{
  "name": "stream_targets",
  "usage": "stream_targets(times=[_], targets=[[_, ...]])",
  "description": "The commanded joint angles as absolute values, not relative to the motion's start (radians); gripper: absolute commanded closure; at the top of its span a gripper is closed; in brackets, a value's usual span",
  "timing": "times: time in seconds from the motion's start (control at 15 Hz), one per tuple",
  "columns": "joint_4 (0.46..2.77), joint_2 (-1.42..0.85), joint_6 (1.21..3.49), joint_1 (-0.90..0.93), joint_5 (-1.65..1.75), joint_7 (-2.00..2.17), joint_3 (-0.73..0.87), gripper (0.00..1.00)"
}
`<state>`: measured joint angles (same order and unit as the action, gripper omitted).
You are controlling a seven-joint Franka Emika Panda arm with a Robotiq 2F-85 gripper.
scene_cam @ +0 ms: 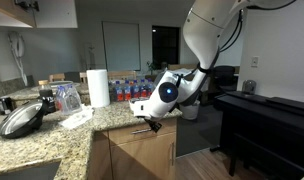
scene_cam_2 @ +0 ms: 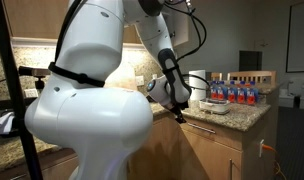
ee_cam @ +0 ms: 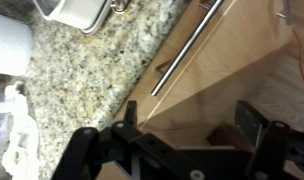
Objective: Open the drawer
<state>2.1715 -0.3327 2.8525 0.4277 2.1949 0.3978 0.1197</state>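
Drawer (ee_cam: 232, 75) shut under tabletop (ee_cam: 92, 70) edge; hand (ee_cam: 189, 135) spread open, empty, just short of it.
To do it well: square hand w/ bar handle (ee_cam: 187, 48), straddle mid-bar, close, pull straight out. Count: 1 drawer, 2 bar handles, 1 paper-towel roll (scene_cam: 98, 87); bottles (scene_cam: 127, 92) too small to count.

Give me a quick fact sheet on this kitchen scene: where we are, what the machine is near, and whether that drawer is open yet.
Place: kitchen with a speckled granite countertop
Robot: white arm bent down over the counter's corner
Jaws: apart, nothing between them, just in front of the drawer
Drawer: light wood, looks shut; none of its inside shows
Handle: silver bar, not gripped
On the counter: paper towel roll, row of water bottles, dark pan
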Motion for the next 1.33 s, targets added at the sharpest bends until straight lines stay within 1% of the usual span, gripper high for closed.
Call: stream_targets(times=[0.0,0.13,0.27,0.33,0.53,0.8,0.93,1.07,1.2,1.27], targets=[[2.233,-0.302,2.63,0.271,2.471,0.675,-0.109,0.0],[2.3,-0.292,2.491,0.146,2.616,0.839,-0.245,0.0],[2.363,-0.279,2.412,0.063,2.687,1.0,-0.314,0.0],[2.389,-0.257,2.381,0.115,2.61,1.027,-0.303,0.0],[2.462,-0.256,2.26,0.106,2.611,1.213,-0.324,0.0],[2.505,-0.318,2.018,0.141,2.61,1.42,-0.333,0.0],[2.479,-0.376,1.893,0.155,2.612,1.494,-0.323,0.0],[2.447,-0.415,1.795,0.268,2.612,1.557,-0.225,0.0],[2.39,-0.462,1.792,0.352,2.612,1.589,-0.129,0.0],[2.342,-0.494,1.83,0.379,2.612,1.599,-0.085,0.0]])
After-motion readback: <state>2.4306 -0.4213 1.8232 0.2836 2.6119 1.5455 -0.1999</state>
